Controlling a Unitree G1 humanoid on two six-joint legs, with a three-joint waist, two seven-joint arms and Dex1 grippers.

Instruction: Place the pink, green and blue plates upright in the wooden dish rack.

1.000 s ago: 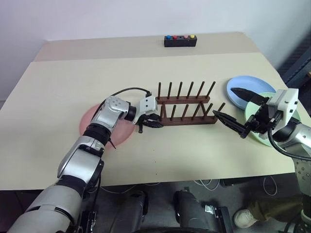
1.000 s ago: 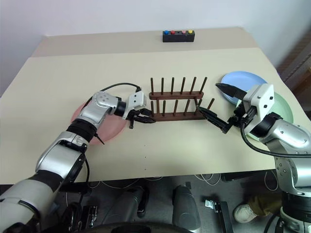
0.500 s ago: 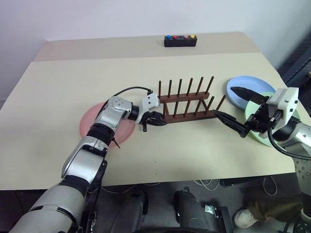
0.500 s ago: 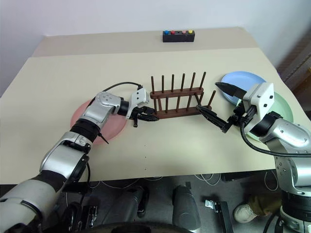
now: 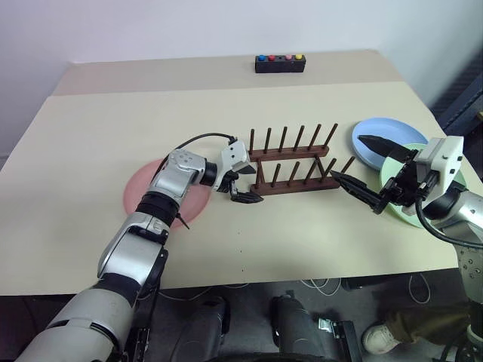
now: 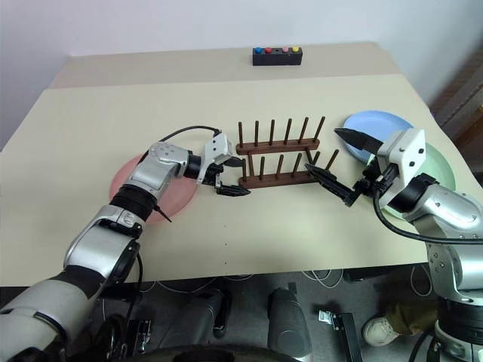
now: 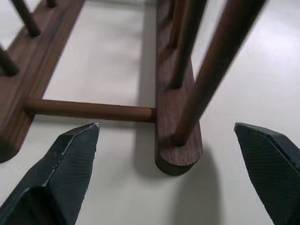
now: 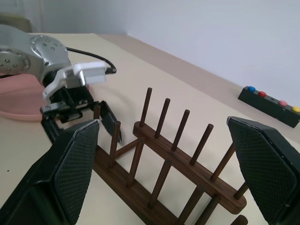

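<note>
The wooden dish rack [image 5: 293,162] stands mid-table. My left gripper [image 5: 249,183] is open at its left end, and in the left wrist view the near rail's end [image 7: 178,143] lies between the spread fingers [image 7: 70,159] without touching them. The pink plate [image 5: 143,197] lies flat on the table, partly under my left forearm. To the right of the rack the blue plate [image 6: 377,124] lies flat, with the green plate [image 6: 441,167] beside it, partly hidden by my right arm. My right gripper [image 5: 347,157] hangs open above the table by the rack's right end, holding nothing.
A black box with coloured buttons [image 5: 280,63] sits at the table's far edge. The table's right edge runs close beside the green plate. A black cable [image 5: 200,140] loops over my left wrist.
My left gripper was shut on the rack's left end and has opened, letting it go. The rack has shifted a little to the right and settled level. The right arm has not moved.
</note>
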